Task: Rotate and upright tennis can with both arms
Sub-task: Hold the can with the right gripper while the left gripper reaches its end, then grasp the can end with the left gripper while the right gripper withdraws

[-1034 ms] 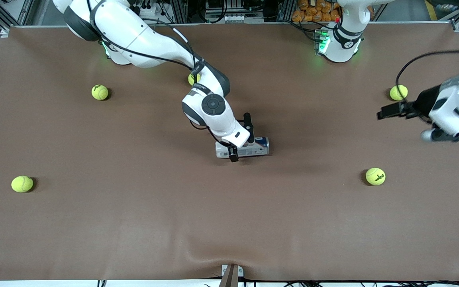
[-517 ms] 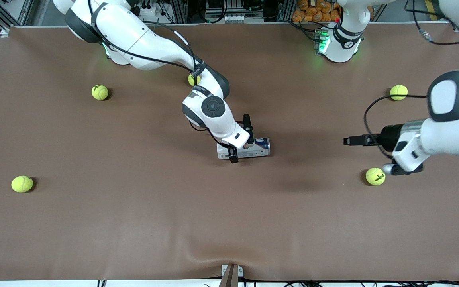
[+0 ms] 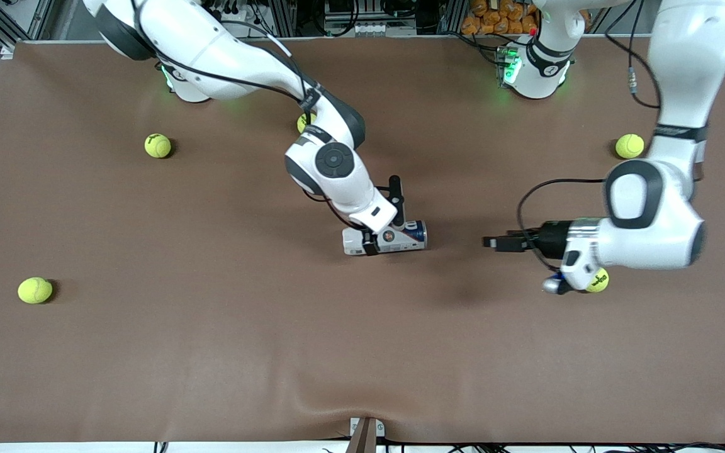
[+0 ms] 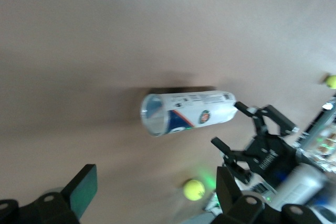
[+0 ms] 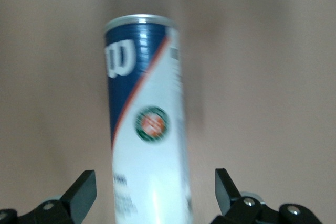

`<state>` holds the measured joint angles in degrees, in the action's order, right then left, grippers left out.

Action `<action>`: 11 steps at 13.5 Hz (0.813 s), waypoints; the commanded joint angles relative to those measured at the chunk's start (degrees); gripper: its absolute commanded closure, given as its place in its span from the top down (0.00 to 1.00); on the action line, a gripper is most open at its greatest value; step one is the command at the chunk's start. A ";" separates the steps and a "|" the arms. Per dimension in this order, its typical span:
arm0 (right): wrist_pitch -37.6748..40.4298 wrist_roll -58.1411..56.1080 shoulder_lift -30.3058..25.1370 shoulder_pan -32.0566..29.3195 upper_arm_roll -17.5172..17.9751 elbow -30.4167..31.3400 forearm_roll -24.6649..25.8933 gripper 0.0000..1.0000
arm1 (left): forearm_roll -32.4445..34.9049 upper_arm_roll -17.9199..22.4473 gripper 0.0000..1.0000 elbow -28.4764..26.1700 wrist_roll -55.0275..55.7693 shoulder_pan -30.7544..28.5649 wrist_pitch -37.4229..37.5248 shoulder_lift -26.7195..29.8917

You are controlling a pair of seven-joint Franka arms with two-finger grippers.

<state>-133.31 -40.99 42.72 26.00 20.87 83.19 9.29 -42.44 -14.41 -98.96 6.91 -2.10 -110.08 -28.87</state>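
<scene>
Five tennis balls (image 3: 158,145) — one tennis can (image 3: 394,238).

The tennis can (image 3: 394,238) lay on its side near the middle of the table, its long axis running from nine to three o'clock in the front view. Its label was white at the nine o'clock end, dark blue with a white "W" at the three o'clock end, with a round emblem between and a silvery rim.
</scene>
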 commanded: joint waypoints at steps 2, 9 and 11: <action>8.13 11.33 -8.78 -10.32 0.67 1.80 -2.17 1.00 | -8.18 -0.09 1.00 -3.33 -0.75 3.06 -5.56 -2.15; 17.87 29.01 -19.41 -31.68 0.76 2.24 -2.17 1.00 | -33.05 -0.27 1.00 -12.04 -24.20 3.94 -10.69 -8.11; 27.35 30.35 -23.98 -36.00 0.41 2.24 -2.52 1.00 | -34.90 -0.27 1.00 -12.22 -24.92 4.47 -11.30 -8.75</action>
<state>-112.34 -13.57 24.70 -6.34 20.44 82.92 7.84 -74.72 -14.43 -111.21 -16.67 2.03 -120.24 -37.38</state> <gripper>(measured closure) 0.000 0.000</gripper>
